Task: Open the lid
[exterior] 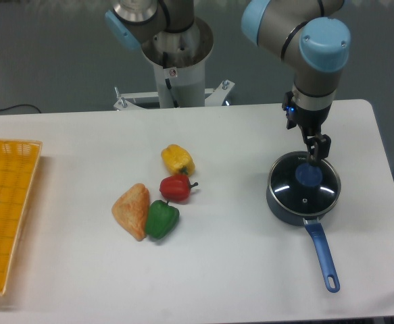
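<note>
Hovering my gripper (314,156) at the blue knob; finger state unclear, the lid (304,182) still covers the saucepan (286,210)

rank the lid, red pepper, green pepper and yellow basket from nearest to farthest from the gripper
From the gripper:
1. lid, directly beneath it on the saucepan, right side of the table.
2. red pepper, mid-table.
3. green pepper, just past the red one, nearer the front.
4. yellow basket, far left edge.
</note>
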You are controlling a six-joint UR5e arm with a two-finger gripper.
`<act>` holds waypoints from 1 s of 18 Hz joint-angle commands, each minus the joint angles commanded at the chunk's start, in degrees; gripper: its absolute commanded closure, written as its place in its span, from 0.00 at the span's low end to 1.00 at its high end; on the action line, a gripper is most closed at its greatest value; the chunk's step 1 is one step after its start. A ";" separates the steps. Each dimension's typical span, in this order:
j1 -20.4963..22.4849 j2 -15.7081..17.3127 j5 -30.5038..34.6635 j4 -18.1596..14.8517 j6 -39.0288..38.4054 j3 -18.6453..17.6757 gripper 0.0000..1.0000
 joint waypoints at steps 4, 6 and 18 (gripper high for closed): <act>0.00 0.09 0.00 -0.09 -0.09 0.00 0.00; 0.00 0.26 0.00 -0.18 0.00 -0.09 0.00; 0.09 0.35 0.00 -0.09 -4.48 -3.60 0.00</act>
